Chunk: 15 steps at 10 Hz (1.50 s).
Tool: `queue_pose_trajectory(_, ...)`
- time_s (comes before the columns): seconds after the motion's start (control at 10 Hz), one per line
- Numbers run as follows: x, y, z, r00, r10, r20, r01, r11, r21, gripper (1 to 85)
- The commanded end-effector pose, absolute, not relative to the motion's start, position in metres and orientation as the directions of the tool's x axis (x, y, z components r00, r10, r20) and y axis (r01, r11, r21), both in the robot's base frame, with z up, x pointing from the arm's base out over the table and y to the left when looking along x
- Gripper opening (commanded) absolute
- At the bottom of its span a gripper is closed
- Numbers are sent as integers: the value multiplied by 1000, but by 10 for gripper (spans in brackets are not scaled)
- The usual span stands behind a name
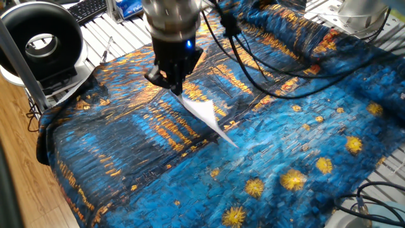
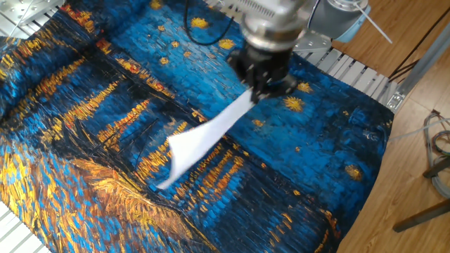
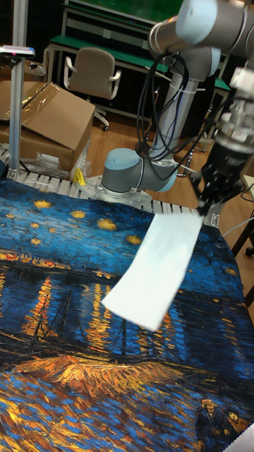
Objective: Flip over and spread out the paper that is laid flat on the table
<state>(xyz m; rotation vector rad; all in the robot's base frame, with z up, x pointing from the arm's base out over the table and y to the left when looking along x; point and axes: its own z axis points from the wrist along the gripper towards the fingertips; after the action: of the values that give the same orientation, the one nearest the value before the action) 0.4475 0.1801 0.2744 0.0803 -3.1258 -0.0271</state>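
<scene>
My gripper (image 1: 172,87) hangs over the middle of the table (image 1: 304,145), shut on one edge of the paper (image 1: 207,115). The white sheet slopes down and away from the fingers, almost edge-on in this view. From the other fixed view the gripper (image 2: 261,91) holds the paper (image 2: 204,137) as a long strip that stretches toward the front left over the blue and gold cloth (image 2: 84,105). In the tall view the paper (image 3: 156,268) hangs broad below the gripper (image 3: 204,210). Whether its low end touches the cloth (image 3: 56,296) I cannot tell.
A black ring-shaped device (image 1: 41,44) and a keyboard (image 1: 88,9) sit beyond the cloth's left edge. Cables (image 1: 266,76) trail from the wrist across the cloth. White slats (image 2: 351,77) border the cloth. The arm's base (image 3: 134,169), a cardboard box (image 3: 42,120) and a chair (image 3: 88,70) stand behind.
</scene>
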Motion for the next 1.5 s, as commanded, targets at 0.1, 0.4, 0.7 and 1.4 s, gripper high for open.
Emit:
queue_pose_trajectory(0.1,420,192,314,-996,-55,75,-51,997,55,10)
queue_pose_trajectory(0.4,411,188,323,-994,-63,94,-58,997,54,10)
queue_pose_trajectory(0.7,430,153,309,-983,-164,79,-165,986,-6,10)
queue_pose_trajectory(1.4,457,154,302,-971,-239,1,-239,971,7,10)
